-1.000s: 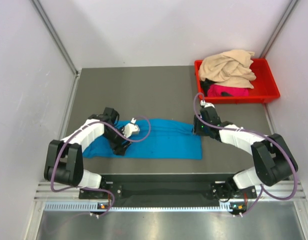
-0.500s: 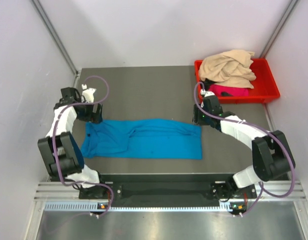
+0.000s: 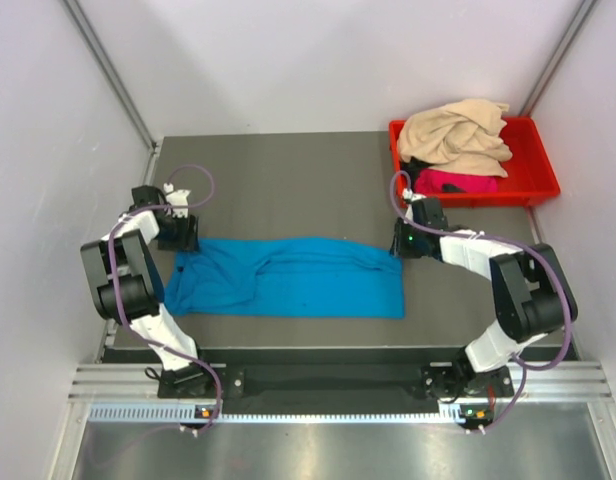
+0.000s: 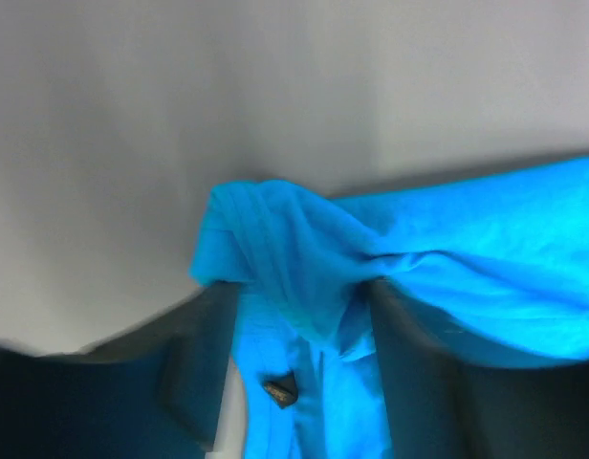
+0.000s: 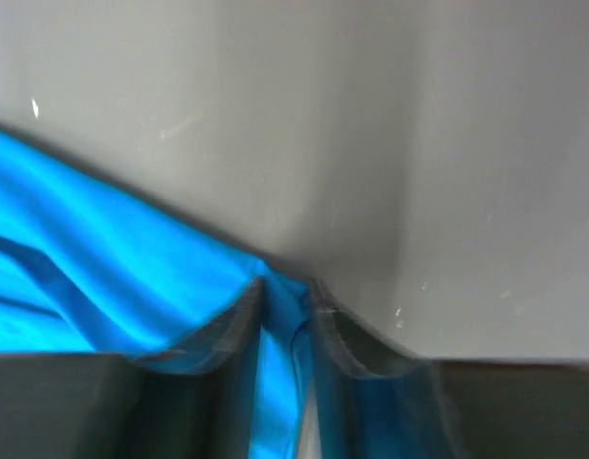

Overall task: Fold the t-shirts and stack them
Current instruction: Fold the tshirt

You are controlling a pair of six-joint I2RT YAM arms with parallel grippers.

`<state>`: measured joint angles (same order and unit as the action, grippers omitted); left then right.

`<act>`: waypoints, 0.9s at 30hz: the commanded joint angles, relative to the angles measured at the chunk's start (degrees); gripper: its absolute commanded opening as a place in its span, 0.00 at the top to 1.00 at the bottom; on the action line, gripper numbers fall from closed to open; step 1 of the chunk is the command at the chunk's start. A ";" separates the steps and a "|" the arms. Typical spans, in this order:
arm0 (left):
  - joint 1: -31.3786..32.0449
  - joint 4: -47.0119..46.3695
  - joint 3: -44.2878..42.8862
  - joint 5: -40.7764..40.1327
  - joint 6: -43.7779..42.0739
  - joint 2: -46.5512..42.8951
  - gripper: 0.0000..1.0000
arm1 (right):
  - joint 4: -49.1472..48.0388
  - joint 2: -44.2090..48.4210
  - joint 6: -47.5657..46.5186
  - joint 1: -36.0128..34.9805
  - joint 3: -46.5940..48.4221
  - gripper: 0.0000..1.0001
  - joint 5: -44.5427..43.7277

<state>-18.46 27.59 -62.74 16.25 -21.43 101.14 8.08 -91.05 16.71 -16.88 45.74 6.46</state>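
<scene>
Leftward and down goes the left gripper (image 3: 178, 232): half a second ago it hung past the far-left corner of the turquoise t-shirt (image 3: 298, 280), and now it sits right on that corner, while the right gripper (image 3: 408, 240) has stayed at the far-right corner. The shirt lies as a long band across the middle of the table (image 3: 288, 170), just in front of both arms.

From the left wrist, the dark fingers (image 4: 194, 373) stand apart astride a bunched fold of blue cloth, and a pale sliver of table shows beside one of them, so I judge the grip is not yet made. From the right wrist, the jaws are nearly together with a thin strip of the shirt's edge pinched between them.

Such cloth is light, limp and a little slippery. It sags and folds on itself when lifted, so it should be taken at two matching corners through all its layers and kept taut between the arms. A shallow pinch on the top layer alone may slip or let the fold open.

Away at the far right stands the red bin (image 3: 533, 190), holding the beige t-shirt (image 3: 456, 135) heaped over the magenta t-shirt (image 3: 458, 183). It is near the right arm's elbow but well apart from the blue shirt. Nothing lies across the cloth, though the cables looping off both wrists could drag on it
</scene>
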 commanded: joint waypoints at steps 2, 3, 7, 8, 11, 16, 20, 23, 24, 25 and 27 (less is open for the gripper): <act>-0.09 -5.71 -1.33 4.57 1.57 3.26 0.55 | -4.12 -0.98 1.30 2.38 -0.91 0.88 2.51; 0.09 -5.62 -1.94 5.01 1.83 3.97 0.69 | -4.12 -0.72 1.39 2.64 -0.91 0.92 2.51; 0.88 -5.36 -6.94 3.45 2.88 8.97 1.00 | -3.60 1.83 1.75 3.79 -2.05 1.00 0.75; 1.23 -5.01 -8.26 2.31 3.41 10.03 1.00 | -3.42 2.27 1.83 4.05 -2.49 1.00 0.23; 2.72 -4.83 -15.11 -1.82 5.78 14.16 1.00 | -2.10 3.77 2.54 4.84 -3.46 1.00 -1.97; 9.66 -2.99 -30.55 -6.31 5.26 23.28 1.00 | -1.57 6.40 5.95 5.02 -7.66 1.00 -1.37; 16.86 -1.14 -42.97 -8.43 5.16 31.29 1.00 | -1.66 10.26 9.82 5.02 -12.15 1.00 -1.10; 20.28 -0.26 -53.68 -9.74 6.05 38.06 1.00 | -1.22 13.25 12.90 4.93 -15.14 1.00 0.57; 20.91 0.17 -59.20 -10.96 6.14 39.82 1.00 | -0.61 14.83 13.78 4.93 -16.02 1.00 0.92; 21.70 1.05 -61.86 -11.33 5.96 43.05 1.00 | -0.26 15.54 15.35 4.67 -17.59 1.00 1.01; 23.81 0.97 -67.31 -11.85 5.79 46.84 1.00 | 1.58 18.08 17.03 3.79 -19.27 1.00 1.62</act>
<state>3.18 28.56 -123.13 6.46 -16.16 142.50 4.36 -75.92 29.78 -12.91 29.21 7.73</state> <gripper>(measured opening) 0.029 0.018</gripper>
